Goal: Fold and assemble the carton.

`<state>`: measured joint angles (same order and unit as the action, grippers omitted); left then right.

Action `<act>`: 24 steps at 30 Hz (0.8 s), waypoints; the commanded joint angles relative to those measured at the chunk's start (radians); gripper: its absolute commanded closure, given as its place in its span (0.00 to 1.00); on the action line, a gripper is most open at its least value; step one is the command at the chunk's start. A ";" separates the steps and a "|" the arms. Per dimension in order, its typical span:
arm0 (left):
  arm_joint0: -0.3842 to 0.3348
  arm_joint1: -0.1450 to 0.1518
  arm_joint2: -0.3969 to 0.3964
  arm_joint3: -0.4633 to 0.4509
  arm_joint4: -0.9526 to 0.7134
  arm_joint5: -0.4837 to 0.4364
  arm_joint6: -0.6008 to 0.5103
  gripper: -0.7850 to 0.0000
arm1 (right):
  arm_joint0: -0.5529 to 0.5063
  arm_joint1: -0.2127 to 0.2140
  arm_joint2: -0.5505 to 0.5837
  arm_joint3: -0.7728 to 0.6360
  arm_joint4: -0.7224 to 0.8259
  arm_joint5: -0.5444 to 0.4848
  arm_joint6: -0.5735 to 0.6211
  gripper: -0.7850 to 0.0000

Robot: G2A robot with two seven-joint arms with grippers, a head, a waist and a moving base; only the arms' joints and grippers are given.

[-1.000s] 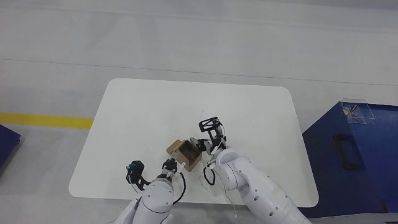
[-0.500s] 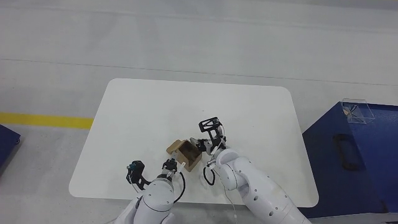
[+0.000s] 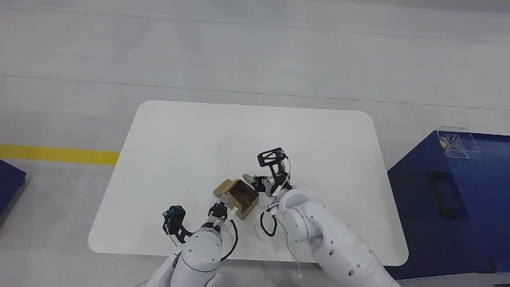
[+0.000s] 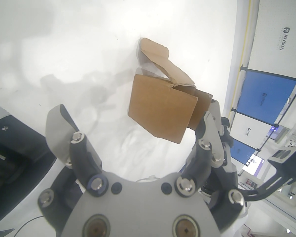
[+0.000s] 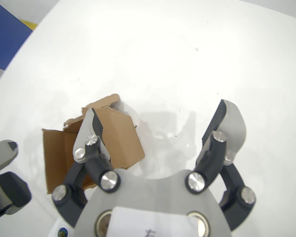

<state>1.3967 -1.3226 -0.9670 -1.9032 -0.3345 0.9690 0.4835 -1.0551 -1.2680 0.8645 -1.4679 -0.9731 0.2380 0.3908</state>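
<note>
The carton (image 3: 239, 195) lies on the white table (image 3: 319, 135), near the edge closest to the robot, between the two grippers. It is brown cardboard, partly erected, with one flap (image 4: 155, 52) projecting loose from the body. The left gripper (image 4: 134, 113) sits just beside the carton with its jaws spread wide, holding nothing. The right gripper (image 5: 160, 117) is likewise spread. One of its fingers (image 5: 93, 124) overlaps the carton's upper panel and appears to touch it, though contact is not certain. The other finger is over bare table.
</note>
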 commanded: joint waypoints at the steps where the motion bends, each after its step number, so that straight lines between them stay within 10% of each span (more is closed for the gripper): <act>1: -0.002 -0.001 0.002 0.009 0.018 0.006 -0.014 0.00 | -0.015 0.005 0.022 -0.018 -0.026 -0.004 0.010 0.00; 9: -0.042 -0.022 0.041 0.102 0.051 0.027 -0.024 0.36 | -0.044 0.008 0.030 -0.036 -0.065 -0.065 0.066 0.00; 24: -0.027 -0.057 0.046 0.105 0.093 -0.042 0.020 0.22 | -0.047 -0.014 0.005 -0.012 -0.117 -0.074 0.081 0.00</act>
<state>1.3625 -1.3774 -0.9186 -1.7909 -0.2455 0.9422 0.4903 -1.1017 -1.2807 0.8676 -1.4803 -1.0891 0.1631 0.4713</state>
